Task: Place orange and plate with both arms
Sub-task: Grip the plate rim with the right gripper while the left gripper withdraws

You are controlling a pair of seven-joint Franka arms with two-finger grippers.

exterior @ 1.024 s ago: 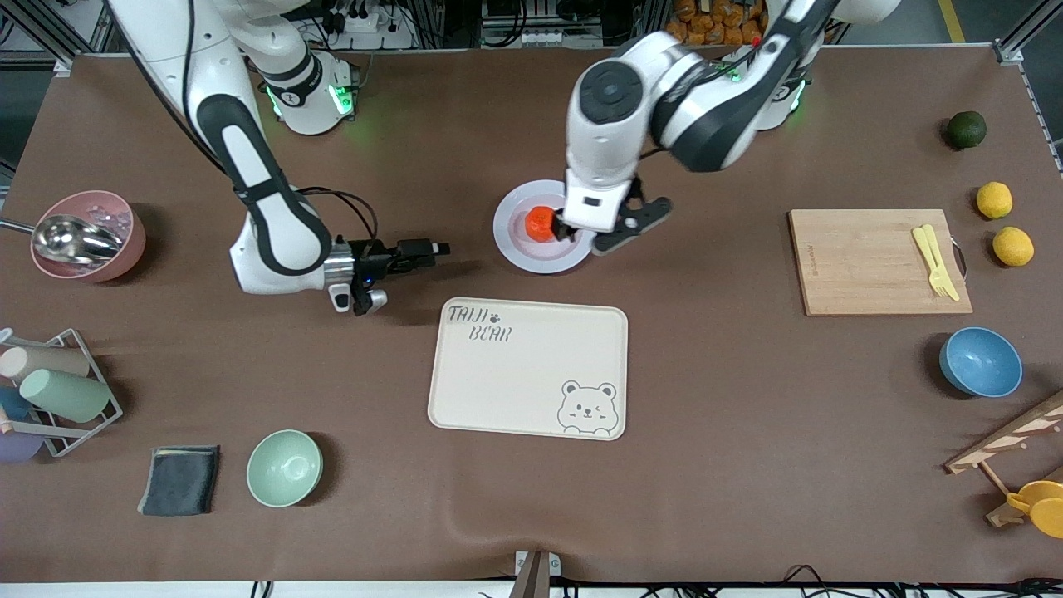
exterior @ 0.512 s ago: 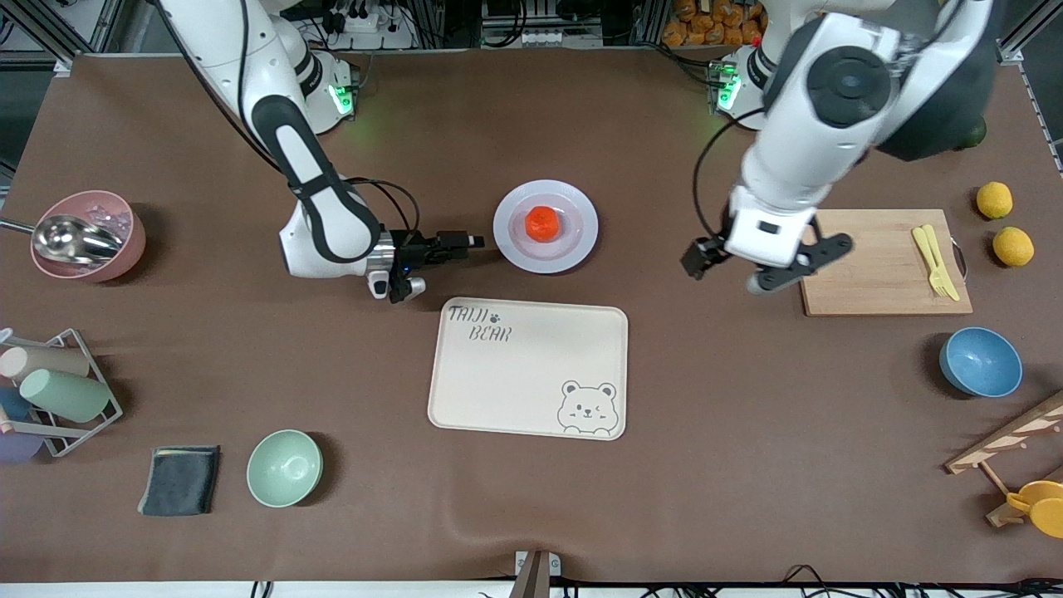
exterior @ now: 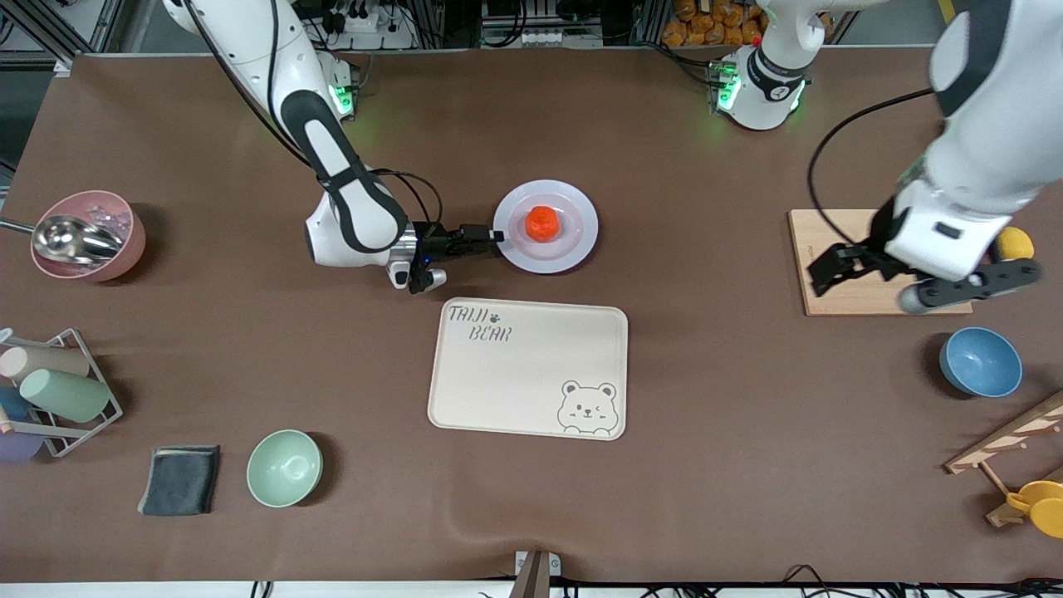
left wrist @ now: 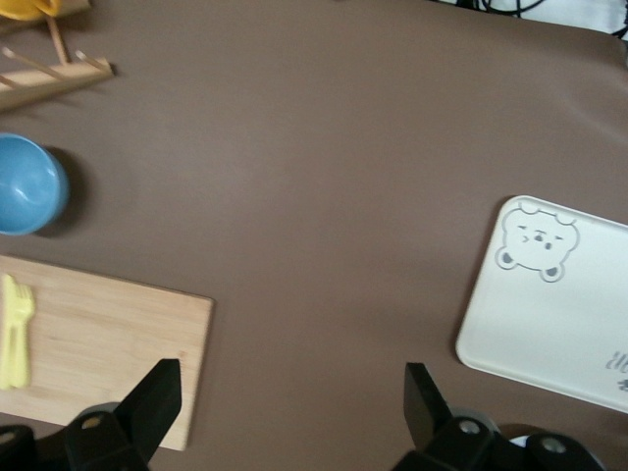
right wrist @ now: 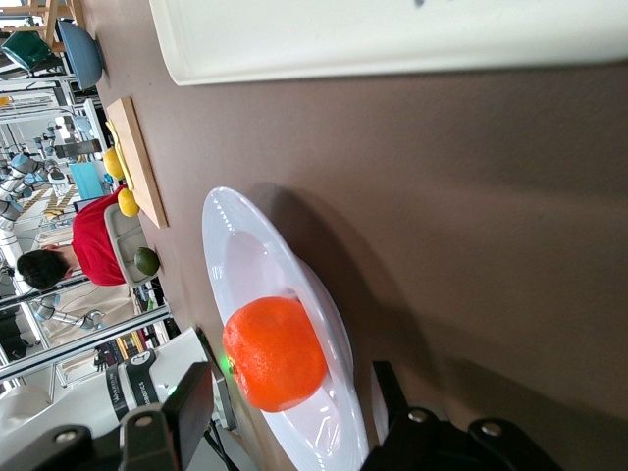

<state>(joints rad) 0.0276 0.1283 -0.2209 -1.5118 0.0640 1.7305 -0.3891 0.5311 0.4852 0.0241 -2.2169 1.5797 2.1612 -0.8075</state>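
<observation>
The pale plate (exterior: 573,237) lies on the table between the arm bases and the bear tray, with the orange (exterior: 541,223) resting at its centre. My right gripper (exterior: 490,235) lies low at the plate's rim on the right arm's side, open. In the right wrist view the plate's rim (right wrist: 329,432) passes between the two fingers of that gripper (right wrist: 289,417), and the orange (right wrist: 275,353) sits just past them. My left gripper (exterior: 901,282) hangs open and empty over the wooden cutting board (exterior: 847,249). The left wrist view shows that gripper (left wrist: 289,392) spread wide above the board's edge (left wrist: 98,334).
The cream bear tray (exterior: 531,365) lies nearer the camera than the plate. A yellow fork (left wrist: 15,329) rests on the board; a blue bowl (exterior: 980,361) and a lemon (exterior: 1015,242) are close by. At the right arm's end stand a pink bowl (exterior: 91,235), cup rack (exterior: 50,390), green bowl (exterior: 284,468) and dark cloth (exterior: 178,480).
The left gripper left the orange on the plate and swung away to over the cutting board. The right gripper moved across and slightly down to the plate's rim.
</observation>
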